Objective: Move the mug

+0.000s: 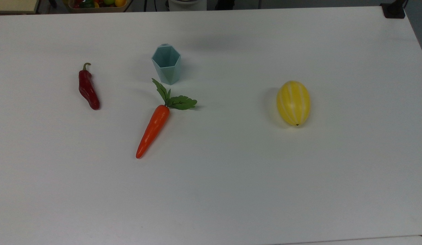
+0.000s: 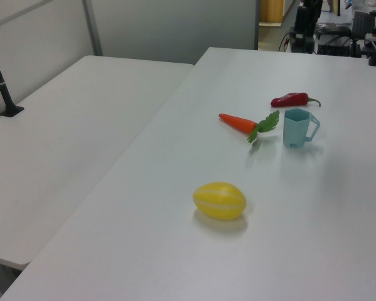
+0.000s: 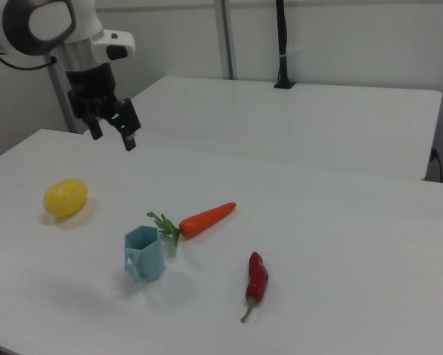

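On the broad white table [image 1: 231,190], which carries everything here, the robot's black two-finger gripper [image 3: 113,132] hangs in the air in the right view, high above the surface and well apart from every object, its fingers spread with open space between them and nothing held. Next in size comes the long orange plastic carrot with green leaves [image 1: 153,129], lying flat near the middle of the top view's left half, its leafy end pointing toward the mug and its tip pointing away. The oval yellow melon with pale stripes [image 1: 293,102] rests on its side well apart from the others, toward the top view's right. The mug, a small pale teal plastic cup with a faceted hexagonal body narrowing to its base [image 1: 166,64], stands upright with its mouth open upward, just beside the carrot's leaves; in the left view [image 2: 295,128] its handle points to the left view's right. The dark red chilli pepper with a curled green stem [image 1: 88,88] lies flat toward the top view's left of the mug, apart from it.
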`<act>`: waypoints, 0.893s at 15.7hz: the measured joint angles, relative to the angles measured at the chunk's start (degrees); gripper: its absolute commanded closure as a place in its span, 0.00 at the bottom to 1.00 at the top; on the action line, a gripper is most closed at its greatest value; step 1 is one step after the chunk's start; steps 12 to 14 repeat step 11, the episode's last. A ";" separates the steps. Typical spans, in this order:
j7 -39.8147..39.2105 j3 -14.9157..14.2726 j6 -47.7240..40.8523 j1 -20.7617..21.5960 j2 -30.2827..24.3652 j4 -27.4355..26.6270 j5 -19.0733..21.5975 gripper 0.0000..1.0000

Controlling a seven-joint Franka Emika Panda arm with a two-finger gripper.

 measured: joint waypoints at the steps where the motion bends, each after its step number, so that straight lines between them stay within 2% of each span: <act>1: -0.51 -0.02 1.62 -0.05 0.50 0.11 0.00 0.00; 7: -9.60 -0.33 4.63 -1.69 2.36 0.53 0.00 0.00; 14: -10.24 -0.32 4.63 -1.87 2.42 0.59 0.00 0.00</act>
